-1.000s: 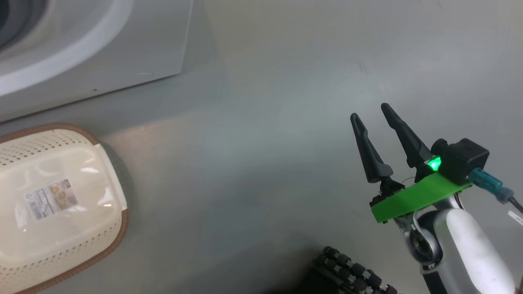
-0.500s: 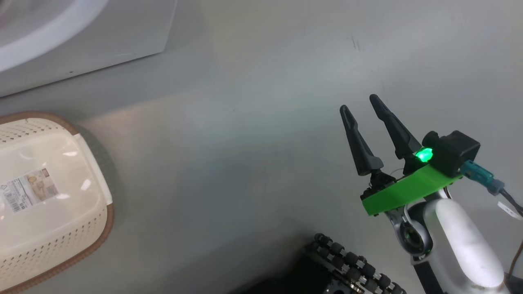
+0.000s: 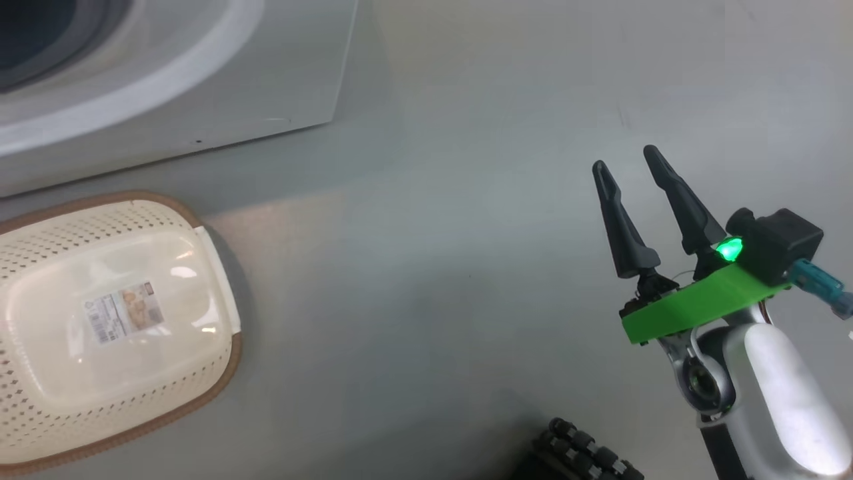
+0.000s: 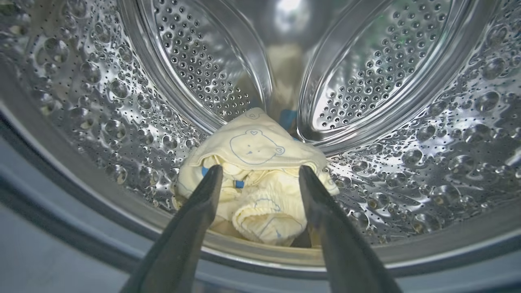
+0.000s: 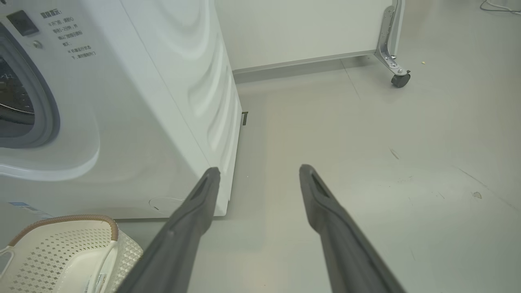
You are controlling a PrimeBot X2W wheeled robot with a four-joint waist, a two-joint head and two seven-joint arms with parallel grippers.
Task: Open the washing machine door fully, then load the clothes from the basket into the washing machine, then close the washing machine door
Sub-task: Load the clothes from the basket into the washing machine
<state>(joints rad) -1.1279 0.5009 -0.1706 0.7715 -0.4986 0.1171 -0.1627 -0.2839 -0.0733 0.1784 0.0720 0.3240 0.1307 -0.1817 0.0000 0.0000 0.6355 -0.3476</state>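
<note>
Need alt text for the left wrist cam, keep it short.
A bundle of pale yellow clothes with a blue-outline bear drawing lies at the bottom front of the perforated steel washing machine drum. The left tool, open, points into it, its two dark fingers framing the bundle.

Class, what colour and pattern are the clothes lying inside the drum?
Pale yellow clothes with thin blue bear outlines and blue patches, clearest in the left wrist view.

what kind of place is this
Likely a test room set up as a laundry corner, not a home: a washing machine stands on a bare grey floor beside a basket, and a white panel on a caster wheel stands behind.
</note>
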